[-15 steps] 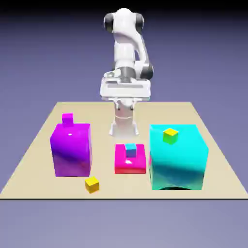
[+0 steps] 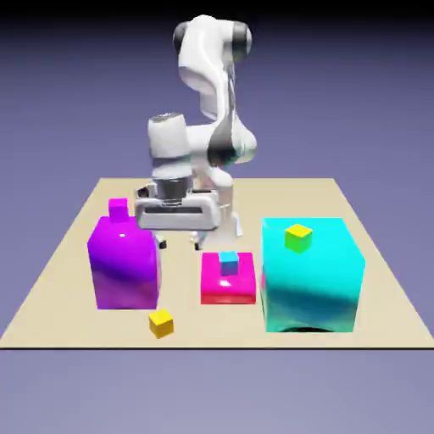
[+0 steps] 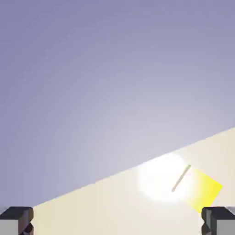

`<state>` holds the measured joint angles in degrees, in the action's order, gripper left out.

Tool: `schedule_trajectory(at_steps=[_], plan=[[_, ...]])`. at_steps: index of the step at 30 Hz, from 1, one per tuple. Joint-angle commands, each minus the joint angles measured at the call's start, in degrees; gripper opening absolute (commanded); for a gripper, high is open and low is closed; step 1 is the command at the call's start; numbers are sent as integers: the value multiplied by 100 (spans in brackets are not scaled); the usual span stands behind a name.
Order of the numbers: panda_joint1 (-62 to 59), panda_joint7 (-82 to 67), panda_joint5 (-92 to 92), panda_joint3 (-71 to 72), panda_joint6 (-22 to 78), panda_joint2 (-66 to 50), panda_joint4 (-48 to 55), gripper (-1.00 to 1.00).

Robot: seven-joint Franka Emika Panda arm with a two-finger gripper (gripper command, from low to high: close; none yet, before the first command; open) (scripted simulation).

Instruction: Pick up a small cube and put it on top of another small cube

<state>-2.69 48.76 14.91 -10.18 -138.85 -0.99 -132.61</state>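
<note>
Gripper (image 2: 178, 241) fully open, empty, hanging above table beside purple block (image 2: 125, 263). Target yellow cube (image 2: 161, 323) rests near front table edge; pink cube (image 2: 119, 208) sits atop purple block. Risk: descent could clip purple block; greenish-yellow decoy (image 2: 297, 237) on cyan block (image 2: 312, 275).

beige table (image 2: 373, 254), plain blue-violet backdrop (image 2: 68, 85)

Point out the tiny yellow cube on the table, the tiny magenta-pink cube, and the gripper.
tiny yellow cube (image 2: 161, 323): exterior view, on its front corner.
tiny magenta-pink cube (image 2: 119, 208): exterior view, on its front face.
gripper (image 2: 178, 244): exterior view, midway between its open fingertips.
</note>
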Motion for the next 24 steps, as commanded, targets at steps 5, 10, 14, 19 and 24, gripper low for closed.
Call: schedule_trajectory(at_steps=[5, 10, 14, 19, 24], plan=[[-59, 195, 460, -314, 1085, -1039, 876, 0], [-153, 389, 920, -628, 2170, -2077, 1752, 0], [-228, 545, 1288, -880, 3038, -2907, 2453, 0], [-322, 739, 1748, -1194, 4123, -3946, 3329, 0], [-244, 651, 2056, -1155, 3913, -4401, 3212, 0]])
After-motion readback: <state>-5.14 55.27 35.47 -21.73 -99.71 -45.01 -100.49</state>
